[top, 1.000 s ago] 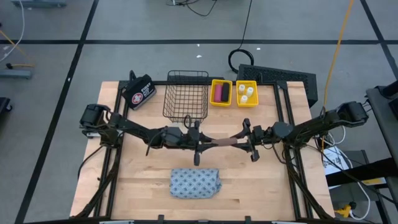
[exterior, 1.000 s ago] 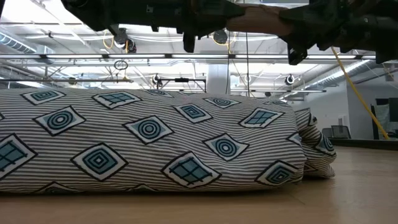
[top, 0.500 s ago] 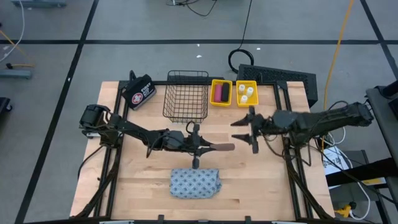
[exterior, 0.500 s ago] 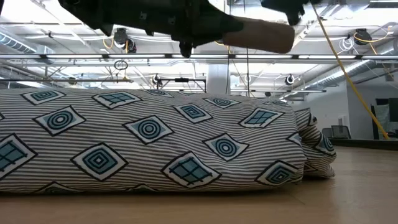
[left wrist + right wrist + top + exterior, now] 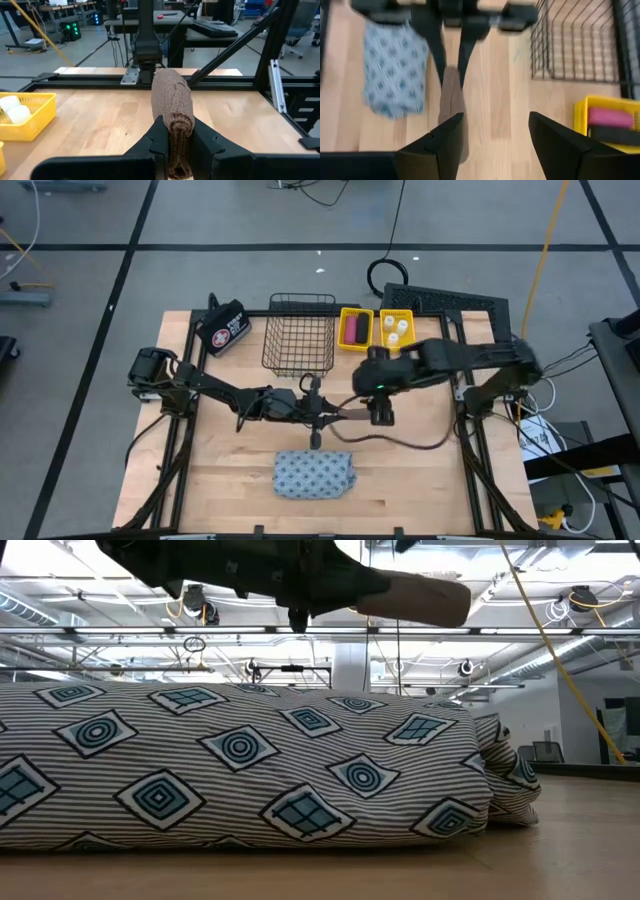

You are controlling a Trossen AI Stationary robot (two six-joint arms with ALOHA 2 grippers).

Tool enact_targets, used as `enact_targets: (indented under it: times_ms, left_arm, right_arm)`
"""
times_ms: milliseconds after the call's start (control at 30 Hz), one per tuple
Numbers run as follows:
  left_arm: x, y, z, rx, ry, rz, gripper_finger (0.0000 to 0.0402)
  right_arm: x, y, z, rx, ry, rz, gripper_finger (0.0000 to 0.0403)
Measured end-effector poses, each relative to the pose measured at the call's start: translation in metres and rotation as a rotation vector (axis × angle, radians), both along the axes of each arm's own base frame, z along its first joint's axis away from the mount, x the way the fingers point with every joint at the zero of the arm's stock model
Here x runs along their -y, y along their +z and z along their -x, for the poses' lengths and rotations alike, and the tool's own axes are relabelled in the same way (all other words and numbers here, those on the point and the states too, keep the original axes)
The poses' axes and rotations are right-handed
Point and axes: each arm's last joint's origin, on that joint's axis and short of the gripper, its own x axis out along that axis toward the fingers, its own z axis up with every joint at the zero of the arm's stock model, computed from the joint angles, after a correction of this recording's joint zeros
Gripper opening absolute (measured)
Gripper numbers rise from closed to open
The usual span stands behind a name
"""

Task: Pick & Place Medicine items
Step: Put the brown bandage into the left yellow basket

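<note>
Clamped on one end of the brown bar (image 5: 172, 107), the left gripper (image 5: 318, 412) hangs over the middle of the table (image 5: 420, 470), its fingers pressed against the bar's knitted sides. In the high view the bar points toward three o'clock, held off the wood. The right gripper (image 5: 382, 410) hovers just beside the bar's free end, at three o'clock from the left gripper, its fingers (image 5: 447, 140) spread apart with nothing between them.

Nearest the table's front edge, at six o'clock from the held bar, lies the blue-grey patterned pouch (image 5: 315, 474), flat on the wood; it fills the low view.

Farther back, at twelve o'clock from the left gripper, stands a wire basket (image 5: 299, 336). Just beside it toward three o'clock sit two yellow bins: the first yellow bin (image 5: 355, 343) holds the pink roll (image 5: 352, 327), the second yellow bin (image 5: 396, 344) holds the white bottles (image 5: 396, 330). At ten o'clock, by the far left corner, rests a black bag (image 5: 224, 327) with a red-and-white round emblem.
</note>
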Motion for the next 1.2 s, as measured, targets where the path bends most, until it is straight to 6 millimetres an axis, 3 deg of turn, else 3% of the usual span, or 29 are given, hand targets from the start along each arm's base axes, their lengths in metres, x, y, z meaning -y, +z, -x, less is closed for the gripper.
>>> enact_targets:
  times_ms: [233, 400, 900, 1200]
  left_arm:
    - [-0.001, 0.0, 0.0, -0.003, 0.004, 0.003, 0.0041]
    - [-0.001, 0.0, 0.0, -0.002, 0.004, 0.003, 0.0041]
    - [-0.001, 0.0, 0.0, 0.001, 0.006, -0.005, 0.0043]
    - [-0.001, -0.001, 0.0, -0.005, 0.008, -0.004, 0.0044]
  right_arm:
    - [-0.009, -0.033, -0.034, -0.227, 0.053, -0.079, 0.0212]
    - [-0.011, -0.053, -0.043, -0.292, 0.045, -0.08, 0.0214]
    - [-0.012, -0.093, -0.048, -0.313, 0.042, -0.074, 0.0184]
    - [-0.011, -0.09, -0.047, -0.291, 0.045, -0.08, 0.0147]
